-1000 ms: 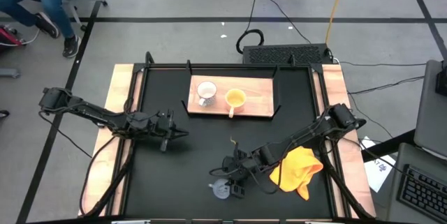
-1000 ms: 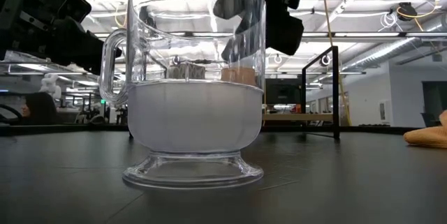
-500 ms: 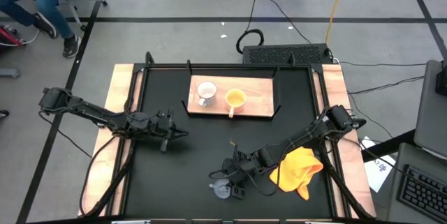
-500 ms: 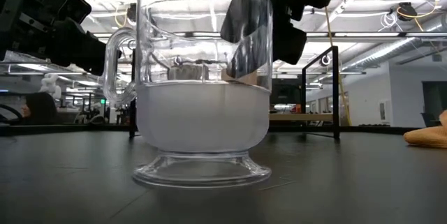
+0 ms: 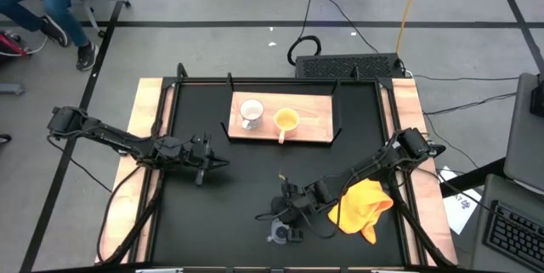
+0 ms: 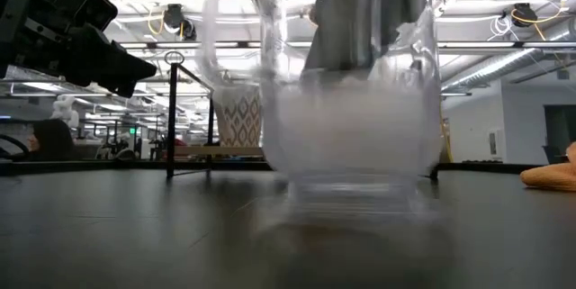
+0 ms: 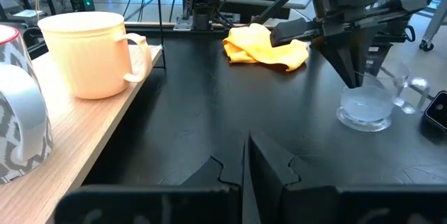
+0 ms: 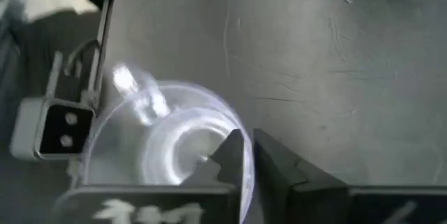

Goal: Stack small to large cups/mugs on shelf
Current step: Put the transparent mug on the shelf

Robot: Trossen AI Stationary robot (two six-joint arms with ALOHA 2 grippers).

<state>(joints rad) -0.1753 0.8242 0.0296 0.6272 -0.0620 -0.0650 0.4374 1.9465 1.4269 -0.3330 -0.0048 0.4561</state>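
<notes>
Right end effector clamped on the glass cup's rim, front of table.

High view: right end effector (image 5: 287, 222) grips glass cup (image 5: 280, 234) beside orange-yellow cloth (image 5: 361, 207); white mug (image 5: 251, 113) and orange-yellow mug (image 5: 286, 121) stand on shelf (image 5: 316, 127). Left end effector (image 5: 216, 163) hangs mid-table, fingers together.
Low view: cup (image 6: 346, 109) blurred.
Right wrist view: fingers (image 8: 234, 155) pinch cup wall.

Overhead looks down at an angle; the low camera sits almost against the glass cup (image 6: 346, 118), blurred, perhaps touching.
</notes>
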